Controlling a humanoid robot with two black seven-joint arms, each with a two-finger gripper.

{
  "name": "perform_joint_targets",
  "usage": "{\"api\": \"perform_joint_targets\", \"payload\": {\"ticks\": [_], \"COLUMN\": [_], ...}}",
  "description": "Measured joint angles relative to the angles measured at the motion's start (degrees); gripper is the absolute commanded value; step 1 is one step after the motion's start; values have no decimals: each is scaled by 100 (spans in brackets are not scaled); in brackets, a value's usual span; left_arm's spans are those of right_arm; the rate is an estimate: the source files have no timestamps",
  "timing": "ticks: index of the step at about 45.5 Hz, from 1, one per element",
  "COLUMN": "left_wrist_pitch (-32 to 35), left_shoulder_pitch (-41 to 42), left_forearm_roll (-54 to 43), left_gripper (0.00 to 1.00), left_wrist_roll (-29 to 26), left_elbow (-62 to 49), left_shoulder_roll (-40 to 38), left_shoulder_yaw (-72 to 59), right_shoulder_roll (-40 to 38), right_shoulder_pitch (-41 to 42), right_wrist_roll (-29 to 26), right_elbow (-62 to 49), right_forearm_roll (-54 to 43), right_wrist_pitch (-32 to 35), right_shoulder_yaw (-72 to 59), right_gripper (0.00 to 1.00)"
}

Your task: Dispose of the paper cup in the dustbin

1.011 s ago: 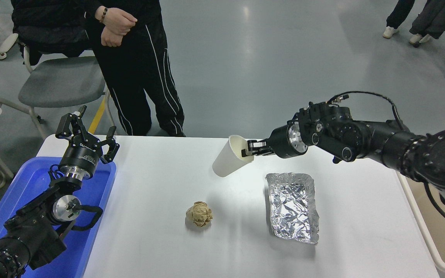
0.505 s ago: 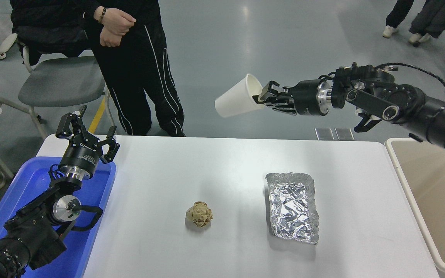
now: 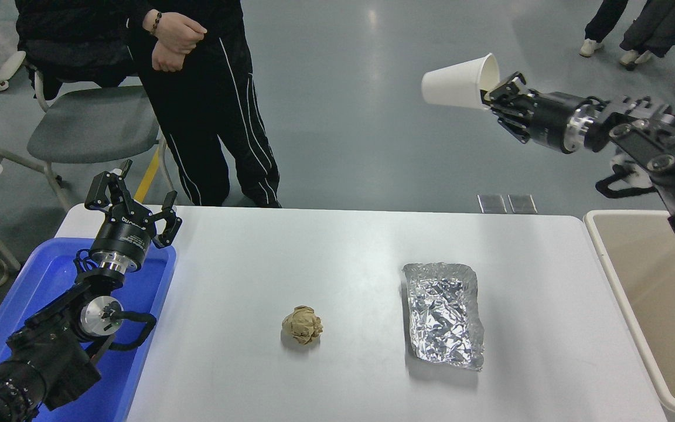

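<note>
Here, in the head view, the right gripper (image 3: pixel 493 97) is raised high above the far right part of the white table (image 3: pixel 361 275), its fingers clamped on the rim of the paper cup (image 3: pixel 457 88); one finger sits inside the mouth and the other outside; the cup lies nearly on its side in the air, its closed base pointing left and its open mouth turned toward the gripper, touching nothing else; the right arm reaches in from the right edge and angles up and leftward

The dustbin (image 3: pixel 619 281) stands just beside the table's right edge, its cream rim and pale inner wall showing; the cup is up and to the left of it, well apart from its opening

On the table a crumpled brown paper ball (image 3: pixel 302 325) lies near the middle toward the front, and a crinkled foil tray (image 3: pixel 446 313) lies to its right, the two apart from each other

The left gripper (image 3: pixel 132 202) is parked at the lower left over a blue bin (image 3: pixel 50 275) that sits against the table's left side; its fingers are spread apart and hold nothing

At the far side a person (image 3: pixel 208 88) in dark clothes stands with hands clasped, beside a grey chair (image 3: pixel 91 126)
</note>
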Motion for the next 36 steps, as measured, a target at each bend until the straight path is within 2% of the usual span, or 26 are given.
{"api": "perform_joint_targets", "payload": {"ticks": [13,26,36], "left_wrist_pitch": [0,0,0], "left_shoulder_pitch": [0,0,0], "left_forearm_roll": [0,1,1], "left_gripper": [100,100,100], "left_wrist_roll": [0,0,0], "left_elbow": [0,-1,0], "left_shoulder_roll": [1,0,0], "left_shoulder_yaw": [0,0,0], "right_shoulder_roll": [-153,-429,-599], "right_shoulder_pitch": [-625,-1222,-1747], "right_wrist_roll": [-755,-1659,-2049], "right_elbow": [-1189,-1533,-1612], "right_forearm_roll": [79,85,64], "right_wrist_pitch": [-338,-1352,-2031], "right_shoulder_yaw": [238,302,312], "right_gripper": [0,0,0]}}
